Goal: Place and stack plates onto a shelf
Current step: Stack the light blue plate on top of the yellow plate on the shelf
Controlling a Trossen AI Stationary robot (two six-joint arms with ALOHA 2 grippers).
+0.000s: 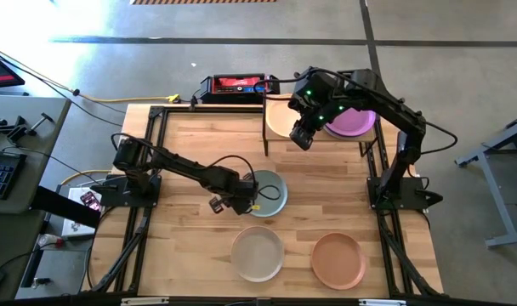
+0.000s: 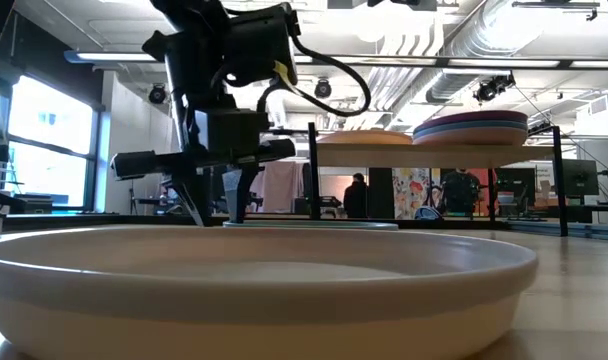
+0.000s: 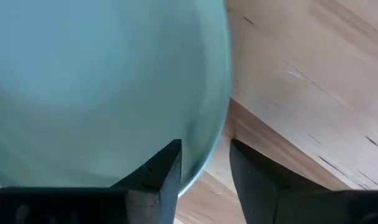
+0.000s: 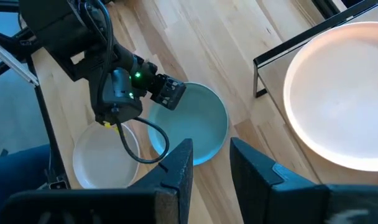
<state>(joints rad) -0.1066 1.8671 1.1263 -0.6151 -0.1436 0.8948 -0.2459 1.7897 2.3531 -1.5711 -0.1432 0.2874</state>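
Note:
A pale teal plate [image 1: 271,194] lies flat on the table's middle. My left gripper [image 3: 204,171] points down at its left rim [image 3: 217,124], open, with one finger over the plate's inside and the other outside the rim; a gap shows between rim and outer finger. My right gripper [image 4: 211,163] hangs open and empty, high above the shelf's [image 1: 275,140] near edge. On the shelf sit a peach plate [image 4: 338,99] and a stack topped by a purple plate [image 1: 354,124].
An off-white plate [image 1: 258,253] and an orange plate [image 1: 338,259] lie near the table's front edge. The off-white plate [image 2: 254,290] fills the low view's foreground. Bare wood lies at the table's left and between the shelf and the teal plate.

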